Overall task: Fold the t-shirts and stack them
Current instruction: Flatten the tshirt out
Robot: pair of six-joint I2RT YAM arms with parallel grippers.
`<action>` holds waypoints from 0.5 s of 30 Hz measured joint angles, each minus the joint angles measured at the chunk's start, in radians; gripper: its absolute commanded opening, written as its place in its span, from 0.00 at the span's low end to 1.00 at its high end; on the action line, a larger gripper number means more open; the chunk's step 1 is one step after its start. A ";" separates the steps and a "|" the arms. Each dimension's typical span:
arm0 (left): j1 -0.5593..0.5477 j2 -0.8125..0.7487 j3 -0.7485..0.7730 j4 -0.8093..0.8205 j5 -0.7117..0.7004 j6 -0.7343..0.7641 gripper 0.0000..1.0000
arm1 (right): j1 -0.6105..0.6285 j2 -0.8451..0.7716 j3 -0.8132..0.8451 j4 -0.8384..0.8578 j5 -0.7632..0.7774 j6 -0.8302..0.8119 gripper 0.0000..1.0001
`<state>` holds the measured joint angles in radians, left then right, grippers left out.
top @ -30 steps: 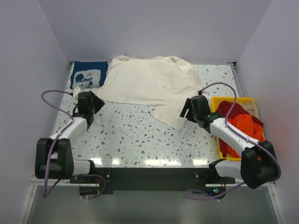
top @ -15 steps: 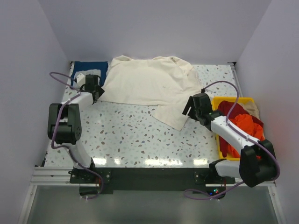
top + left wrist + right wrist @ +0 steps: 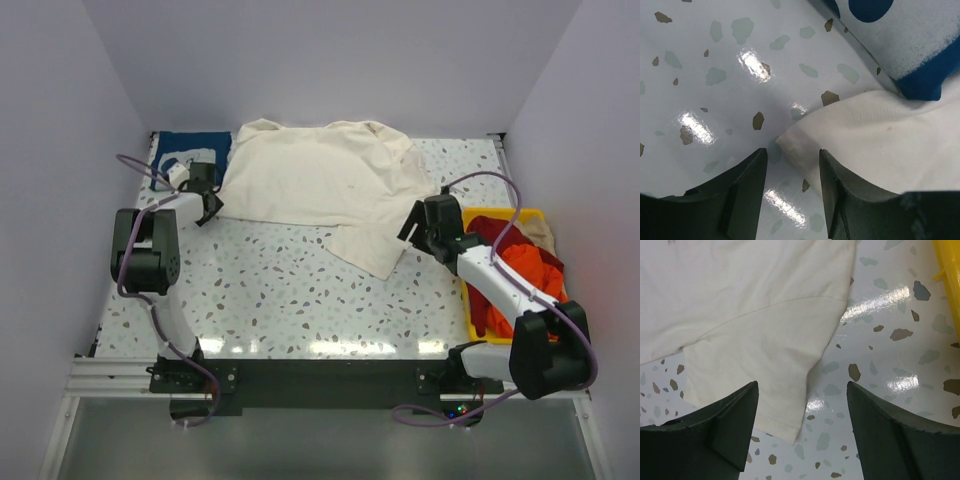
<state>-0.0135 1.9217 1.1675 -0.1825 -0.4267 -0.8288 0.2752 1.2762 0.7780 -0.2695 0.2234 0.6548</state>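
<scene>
Cream shirt (image 3: pixel 320 180) lay spread across the far half of the worktop (image 3: pixel 290 290), a little rumpled. Just left of it sat the navy shirt (image 3: pixel 185 158). To its right, the bin (image 3: pixel 485 212) held the orange-red shirt (image 3: pixel 525 272) and the beige shirt (image 3: pixel 545 232). My left fingers (image 3: pixel 735 195) stood partly open, straddling the cream shirt's near left hem corner, clamping nothing that I could see. My right fingers (image 3: pixel 725 425) gaped wide above its near right sleeve hem, holding nothing.
</scene>
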 measured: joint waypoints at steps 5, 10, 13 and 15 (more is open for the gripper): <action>0.000 0.014 0.010 0.007 -0.005 -0.001 0.22 | -0.013 0.000 0.000 0.000 -0.013 0.000 0.74; 0.000 0.027 0.020 0.024 0.013 0.017 0.00 | -0.018 0.023 0.000 0.004 -0.027 0.001 0.74; 0.000 0.022 0.011 0.045 0.037 0.028 0.00 | -0.026 0.064 0.003 0.005 -0.036 0.001 0.74; 0.000 -0.003 -0.020 0.059 0.053 0.030 0.00 | -0.041 0.097 0.006 0.006 -0.040 0.003 0.74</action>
<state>-0.0135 1.9182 1.1473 -0.1238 -0.3740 -0.7990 0.2344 1.3727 0.7837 -0.2630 0.1837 0.6575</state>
